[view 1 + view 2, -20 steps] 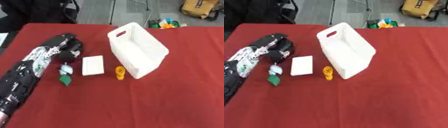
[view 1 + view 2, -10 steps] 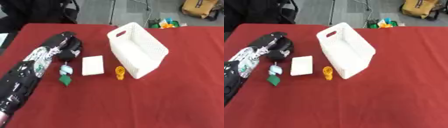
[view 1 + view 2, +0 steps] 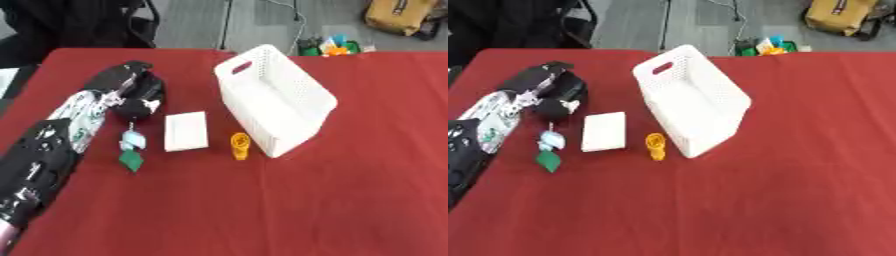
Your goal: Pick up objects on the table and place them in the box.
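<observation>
A white perforated box (image 3: 276, 105) with a handle slot stands on the red table (image 3: 350, 195), right of centre. At its near left corner lies a small orange object (image 3: 240, 146). To the left of that a flat white rectangular block (image 3: 186, 131) rests on the cloth. My left arm, black with white patterned panels, comes in from the lower left, and its left hand (image 3: 136, 97) is just left of the white block. Directly below the hand are a small light blue piece (image 3: 132, 141) and a green piece (image 3: 131, 160). Whether the hand holds them is unclear. No right hand shows.
Beyond the table's far edge, on the floor, are a yellow-brown bag (image 3: 398, 15) and some colourful items (image 3: 331, 46). A dark chair (image 3: 96, 22) stands at the upper left. The red cloth stretches bare to the right of the box and along the front.
</observation>
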